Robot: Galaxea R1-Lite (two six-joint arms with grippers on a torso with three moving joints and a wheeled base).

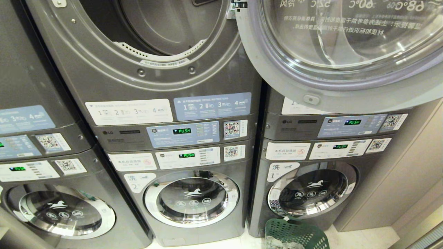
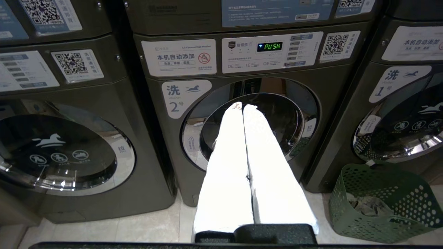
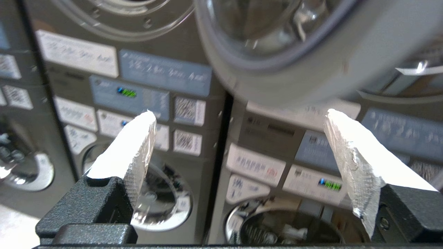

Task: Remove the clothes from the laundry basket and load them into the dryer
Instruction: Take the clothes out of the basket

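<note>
The dryer (image 1: 104, 62) fills the upper middle of the head view, its drum mouth uncovered. Its grey-rimmed glass door (image 1: 346, 52) hangs swung open to the right. The green laundry basket (image 1: 301, 233) stands on the floor below that door, in front of the stack marked 1. Crumpled pale clothes (image 2: 367, 206) lie inside the laundry basket (image 2: 408, 204). Neither arm shows in the head view. My left gripper (image 2: 242, 105) is shut and empty, facing the washer marked 2. My right gripper (image 3: 238, 111) is open and empty, raised towards the control panels beneath the dryer door (image 3: 277, 52).
Washer door 2 (image 1: 191, 197) and washer door 1 (image 1: 311, 193) are closed, each with a horse logo. A third grey stack (image 1: 52, 180) stands at the left. A beige wall panel (image 1: 398, 180) bounds the right side. Pale floor tiles (image 2: 138, 224) run before the machines.
</note>
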